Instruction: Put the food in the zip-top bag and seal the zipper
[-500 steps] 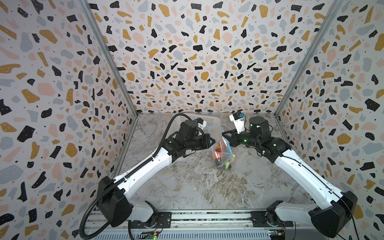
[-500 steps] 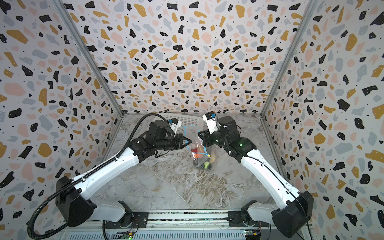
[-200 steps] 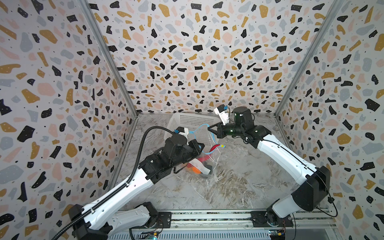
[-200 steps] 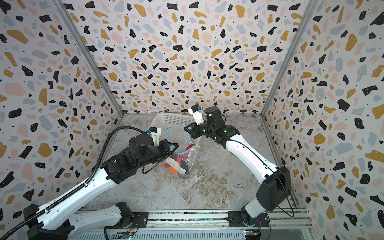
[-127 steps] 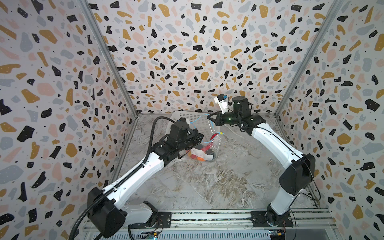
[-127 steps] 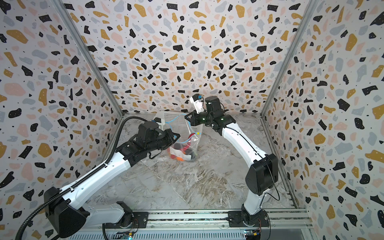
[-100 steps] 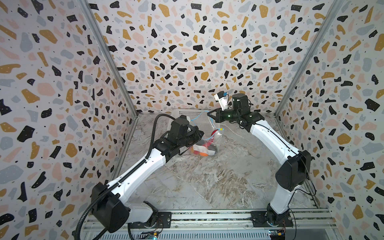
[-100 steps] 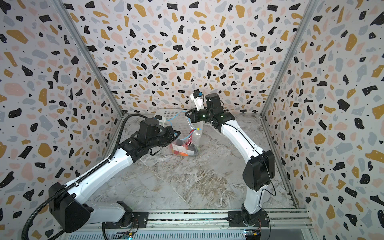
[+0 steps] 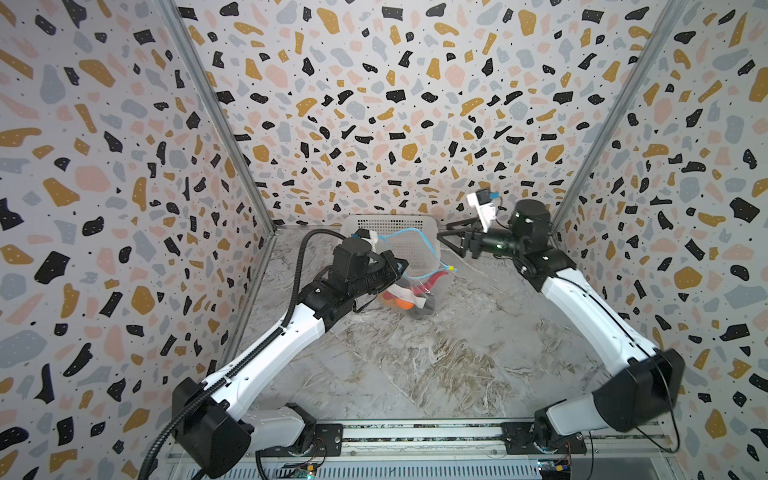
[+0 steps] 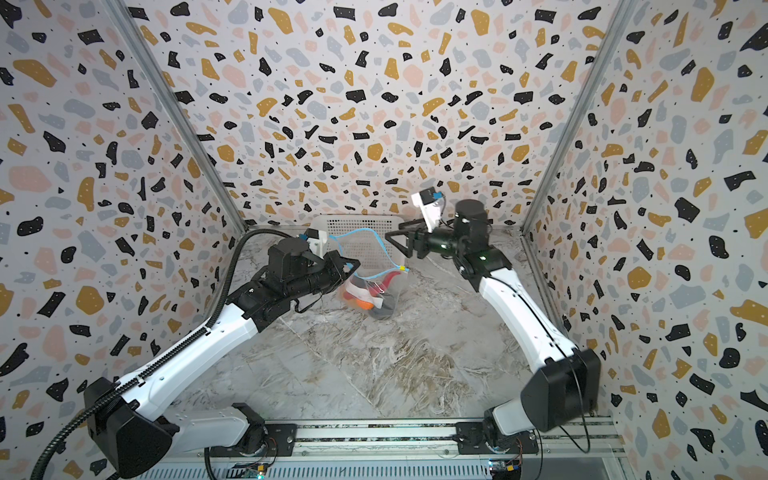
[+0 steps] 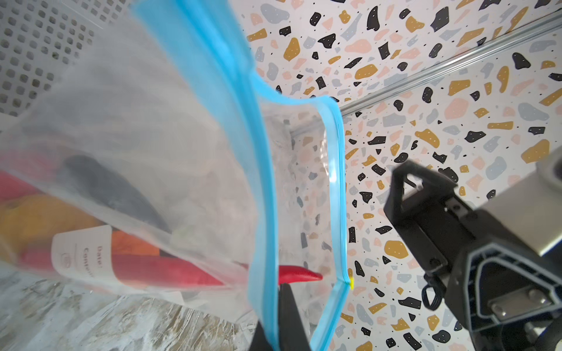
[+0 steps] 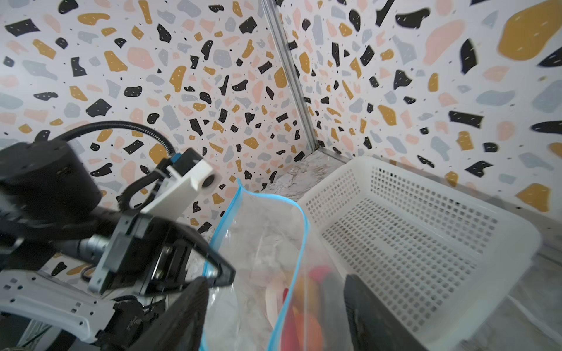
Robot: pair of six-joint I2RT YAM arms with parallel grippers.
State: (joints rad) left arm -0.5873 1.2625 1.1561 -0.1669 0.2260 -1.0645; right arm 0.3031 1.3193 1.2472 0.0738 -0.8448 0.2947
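We are seeing the crinkly clear zip-top bag slumping on the marbled table, just before the white perforated basket, with open floor lying nearer us. The toy food is sitting inside. The outstretched left gripper is pinching the light blue zipper; the right gripper is hovering beside the gaping mouth, jaws spread.

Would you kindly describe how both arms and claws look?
The left arm and right arm have white links and black joints. The left claw and right claw are black and triangular. A ribbed black hose follows the left arm.
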